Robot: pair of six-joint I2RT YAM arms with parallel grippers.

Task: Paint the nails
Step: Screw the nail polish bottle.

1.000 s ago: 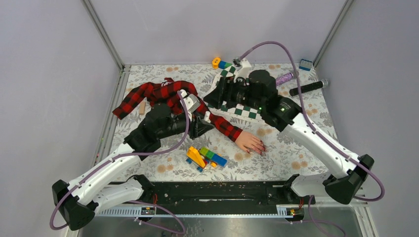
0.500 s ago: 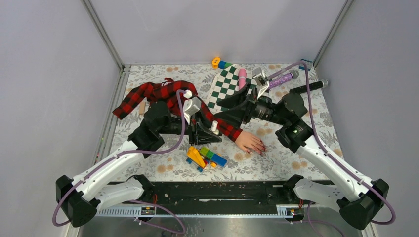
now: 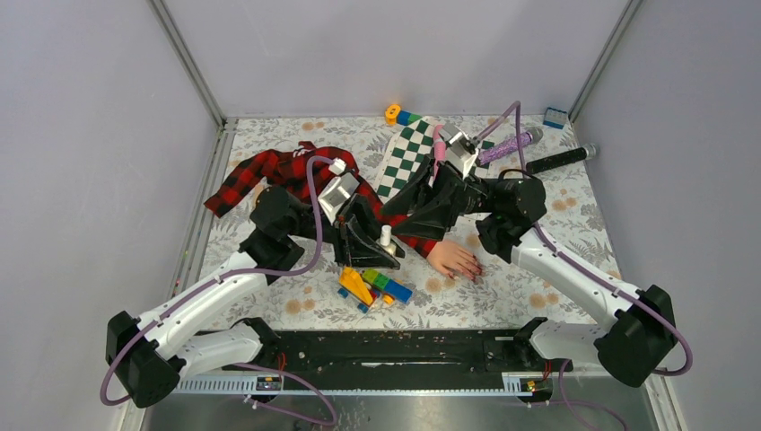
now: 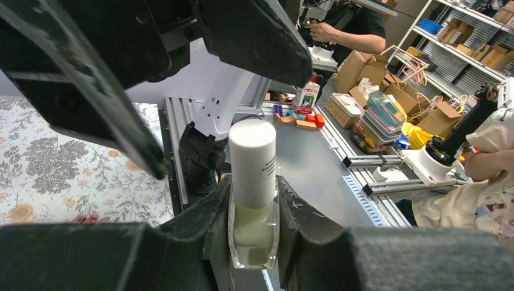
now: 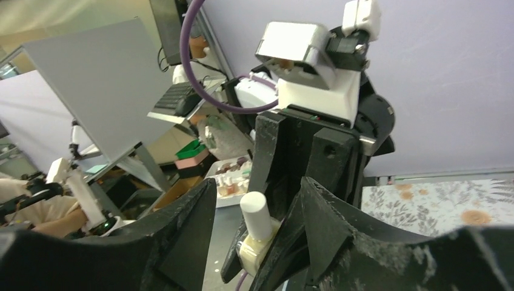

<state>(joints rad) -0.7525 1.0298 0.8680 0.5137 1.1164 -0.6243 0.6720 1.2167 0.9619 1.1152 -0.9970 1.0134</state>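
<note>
The pale pink mannequin hand (image 3: 451, 259) lies on the floral table, its plaid sleeve (image 3: 287, 172) running back left. Its dark-red nails (image 3: 473, 270) point front right. My left gripper (image 3: 380, 244) is shut on a small pale bottle (image 4: 253, 233) with a white cap (image 4: 252, 159), held upright above the sleeve's cuff. My right gripper (image 3: 406, 214) is open, its jaws facing the cap from just beyond it without touching. In the right wrist view the bottle (image 5: 254, 250) and cap (image 5: 257, 217) show between my right gripper's (image 5: 257, 185) spread fingers.
A heap of coloured toy bricks (image 3: 372, 284) lies just in front of the left gripper. A green checkerboard (image 3: 408, 148) with a pink tube (image 3: 440, 142) lies behind. A purple tube (image 3: 508, 144), black cylinder (image 3: 561, 160) and blue brick (image 3: 555, 117) sit back right.
My right arm swung off the checkerboard toward the left gripper, jaws open. My left gripper moved toward the table's front and lifted the bottle, bringing the cap up to face the right gripper.
</note>
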